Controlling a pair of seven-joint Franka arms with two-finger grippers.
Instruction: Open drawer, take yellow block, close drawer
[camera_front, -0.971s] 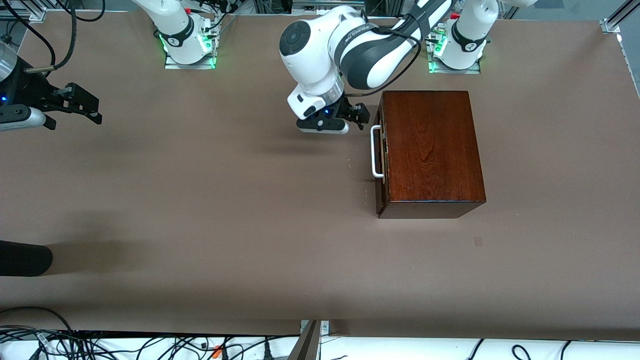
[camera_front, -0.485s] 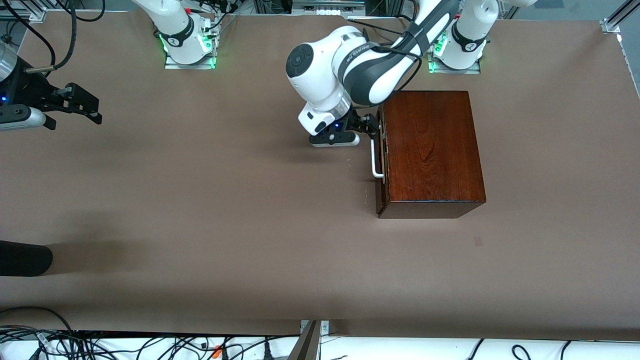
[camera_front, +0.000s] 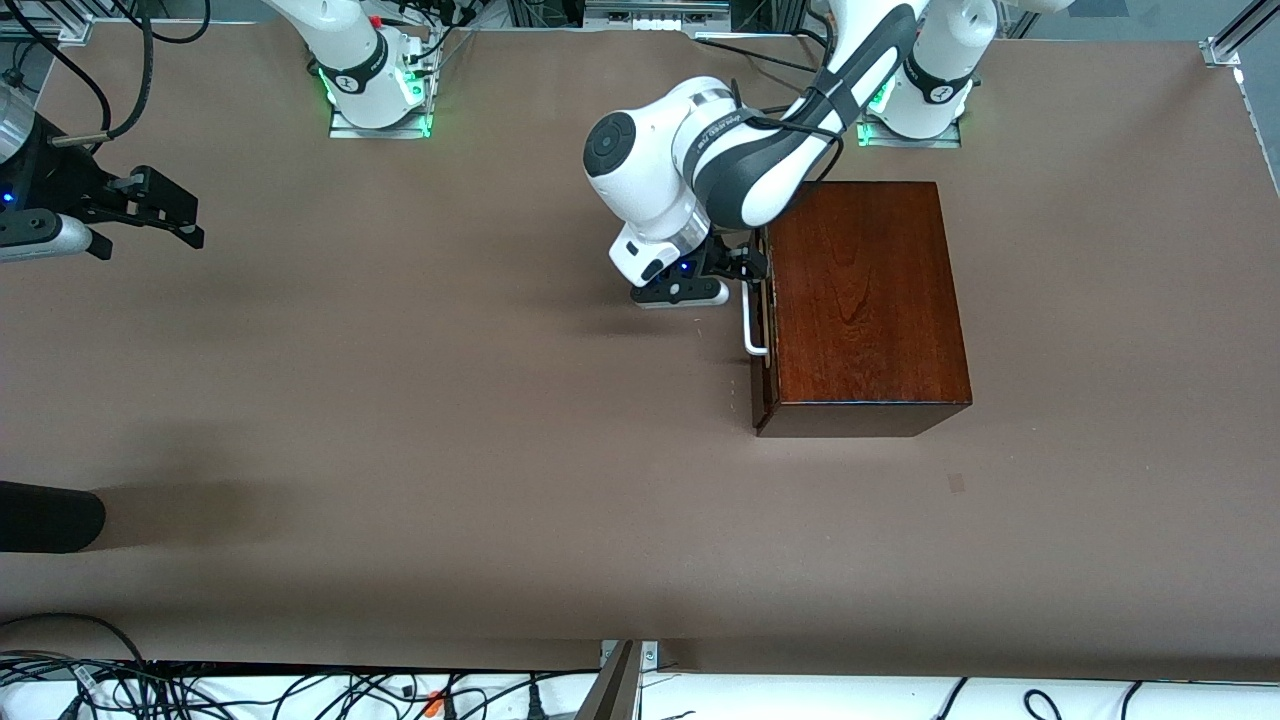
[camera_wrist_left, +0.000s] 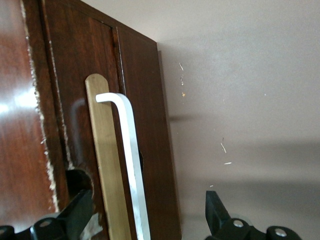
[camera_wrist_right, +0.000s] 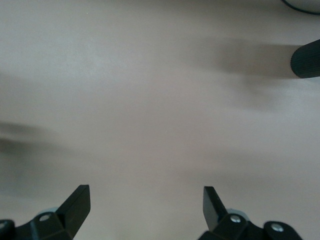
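Handle (camera_wrist_left: 131, 165), a white U-shaped bar on the shut dark reddish-brown wooden drawer (camera_front: 762, 320), sits between the left gripper's (camera_front: 742, 266) wide-open fingers; centre, clamp, pull straight. Right gripper (camera_front: 160, 210) waits open, empty.

Brown table (camera_front: 400, 400); wooden box (camera_front: 860, 300) on it
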